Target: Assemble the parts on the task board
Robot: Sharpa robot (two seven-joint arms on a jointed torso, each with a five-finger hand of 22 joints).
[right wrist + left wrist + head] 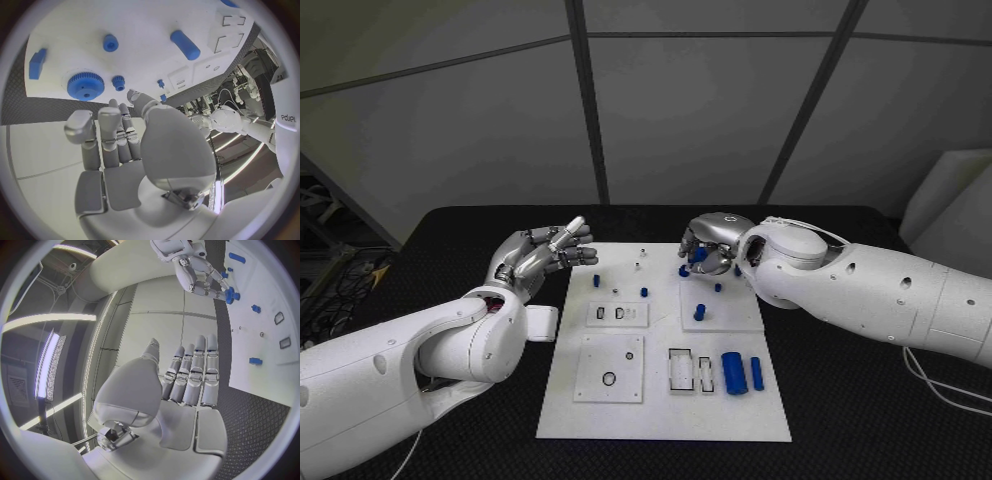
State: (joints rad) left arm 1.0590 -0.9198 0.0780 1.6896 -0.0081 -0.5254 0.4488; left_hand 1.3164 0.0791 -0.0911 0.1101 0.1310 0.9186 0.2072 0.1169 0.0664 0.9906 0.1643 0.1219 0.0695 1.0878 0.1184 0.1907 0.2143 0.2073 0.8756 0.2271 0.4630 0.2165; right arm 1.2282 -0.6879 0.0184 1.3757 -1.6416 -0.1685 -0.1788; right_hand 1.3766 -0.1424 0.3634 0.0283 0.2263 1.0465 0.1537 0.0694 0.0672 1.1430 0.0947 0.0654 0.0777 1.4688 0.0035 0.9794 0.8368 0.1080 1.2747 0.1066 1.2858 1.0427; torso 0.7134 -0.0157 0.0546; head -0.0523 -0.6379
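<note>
The white task board [668, 400] lies in the middle of the black table. My right hand [711, 245] hovers over its far right part with the fingers bent down and nothing between them. Its fingertips [81, 122] are just short of a blue gear [85, 86] lying flat on the board [150, 60]; the left wrist view shows this gear [232, 294] at the right hand's [190, 267] fingertips. A smaller blue gear [118, 82] sits close to the thumb. My left hand [545, 255] is raised beside the board's far left corner, fingers [194, 370] straight, thumb apart, holding nothing.
Two blue cylinders [733, 372] lie side by side at the board's near right, next to rectangular slots [682, 368]. A blue peg [700, 312] stands mid-board, with small blue pieces [597, 282] farther back. A blue block [37, 63] lies by the board's edge. Black table [848, 400] surrounds the board.
</note>
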